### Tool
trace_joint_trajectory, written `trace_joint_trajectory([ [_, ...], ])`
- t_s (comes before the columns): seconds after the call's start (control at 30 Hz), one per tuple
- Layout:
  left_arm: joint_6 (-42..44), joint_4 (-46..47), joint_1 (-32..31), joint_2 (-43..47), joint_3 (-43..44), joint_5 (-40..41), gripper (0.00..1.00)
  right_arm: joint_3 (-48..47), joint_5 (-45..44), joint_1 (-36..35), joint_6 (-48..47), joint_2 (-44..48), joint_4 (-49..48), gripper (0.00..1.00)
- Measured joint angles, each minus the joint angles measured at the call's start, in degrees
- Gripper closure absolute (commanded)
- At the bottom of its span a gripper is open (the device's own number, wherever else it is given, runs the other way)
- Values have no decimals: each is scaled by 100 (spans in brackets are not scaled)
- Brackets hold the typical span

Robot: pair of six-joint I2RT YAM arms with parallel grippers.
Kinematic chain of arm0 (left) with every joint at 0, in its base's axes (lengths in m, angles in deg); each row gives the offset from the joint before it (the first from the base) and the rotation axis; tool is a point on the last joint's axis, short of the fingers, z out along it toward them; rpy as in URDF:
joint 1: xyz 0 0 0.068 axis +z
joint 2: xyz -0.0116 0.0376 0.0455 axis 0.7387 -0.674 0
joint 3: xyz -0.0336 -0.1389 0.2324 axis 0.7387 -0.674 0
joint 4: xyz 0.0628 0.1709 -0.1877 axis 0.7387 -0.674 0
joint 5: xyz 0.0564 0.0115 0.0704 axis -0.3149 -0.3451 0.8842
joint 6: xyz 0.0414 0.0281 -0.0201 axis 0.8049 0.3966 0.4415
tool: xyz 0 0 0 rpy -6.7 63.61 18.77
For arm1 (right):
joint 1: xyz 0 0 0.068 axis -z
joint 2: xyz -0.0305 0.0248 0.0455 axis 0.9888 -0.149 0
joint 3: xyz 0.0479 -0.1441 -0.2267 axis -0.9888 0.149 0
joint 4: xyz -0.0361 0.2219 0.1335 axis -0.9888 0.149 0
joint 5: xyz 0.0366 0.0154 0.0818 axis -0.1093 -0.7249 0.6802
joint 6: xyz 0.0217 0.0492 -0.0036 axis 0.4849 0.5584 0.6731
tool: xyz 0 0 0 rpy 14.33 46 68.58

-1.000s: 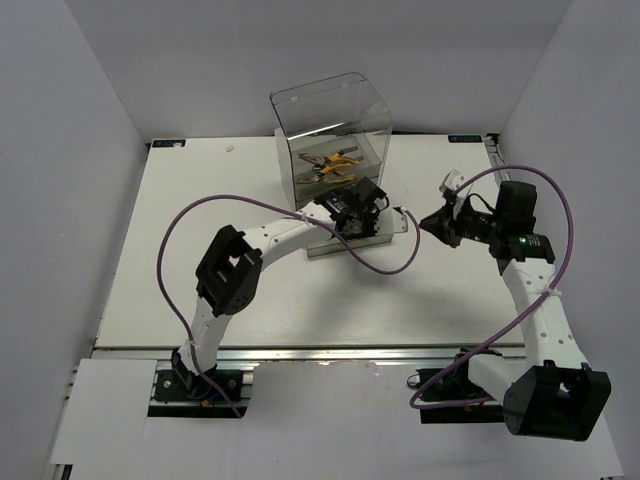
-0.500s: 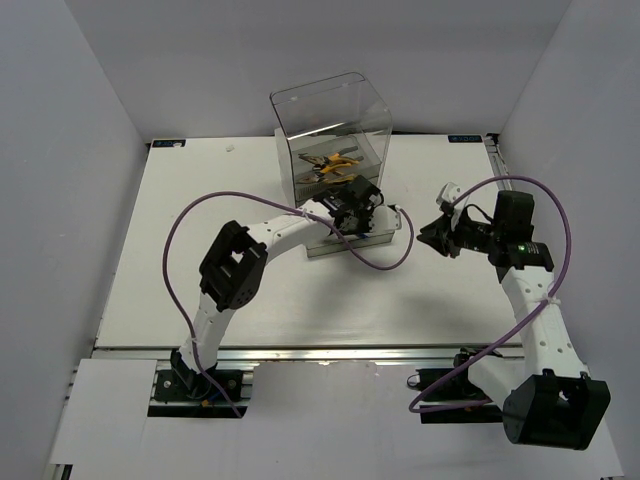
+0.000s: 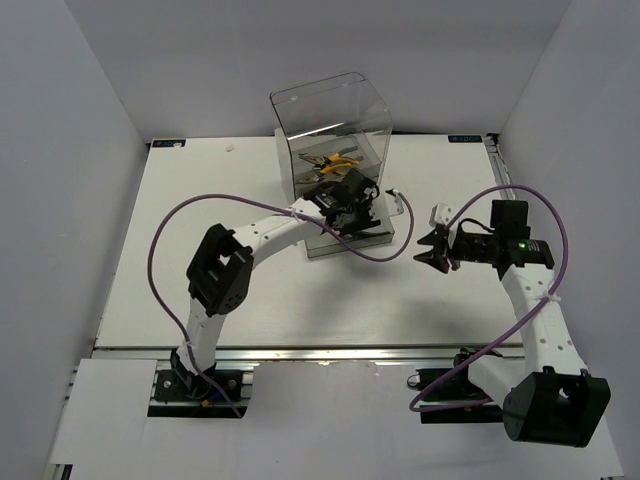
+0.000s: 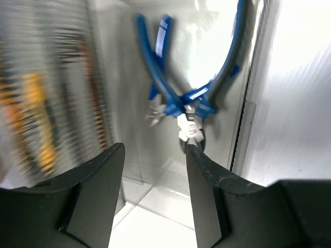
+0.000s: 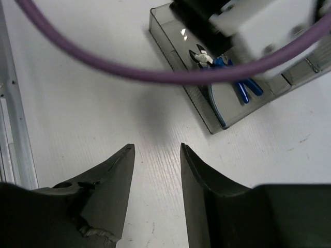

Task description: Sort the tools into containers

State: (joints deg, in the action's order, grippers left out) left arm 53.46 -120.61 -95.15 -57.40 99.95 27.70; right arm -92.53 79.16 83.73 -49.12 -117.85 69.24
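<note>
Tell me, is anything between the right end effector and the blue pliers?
Yes. The left end effector hangs over the drawer holding the blue pliers, and a purple cable crosses in front of the open, empty right end effector.

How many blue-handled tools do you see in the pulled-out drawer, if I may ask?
2, lying crossed in the drawer: a bright blue pair and a darker blue-grey pair. Others may be hidden.
</note>
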Motion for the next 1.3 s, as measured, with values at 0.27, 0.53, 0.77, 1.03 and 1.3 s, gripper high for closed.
trace_joint_trajectory([
  [0.27, -1628, 538, -63, 1943, -1082, 157, 52, -26, 260, -94, -2780, -177, 1467, 86],
  [0.53, -4706, 955, 229, 4813, -3429, 1158, 66, -42, -603, -1309, -3440, -1239, 1471, 96],
  [0.77, -6546, 1036, 1403, 6155, -4828, 1228, 62, -533, -2098, -2686, -2376, -2551, 199, 99],
  [1.03, -7357, 1036, 1478, 6384, -5115, 1204, 59, -1464, -3410, -3200, -1172, -4103, -1292, 99],
  [1.3, -7606, 992, 1480, 6758, -5167, 1412, 45, -1759, -4098, -3335, -516, -4857, -1875, 96],
])
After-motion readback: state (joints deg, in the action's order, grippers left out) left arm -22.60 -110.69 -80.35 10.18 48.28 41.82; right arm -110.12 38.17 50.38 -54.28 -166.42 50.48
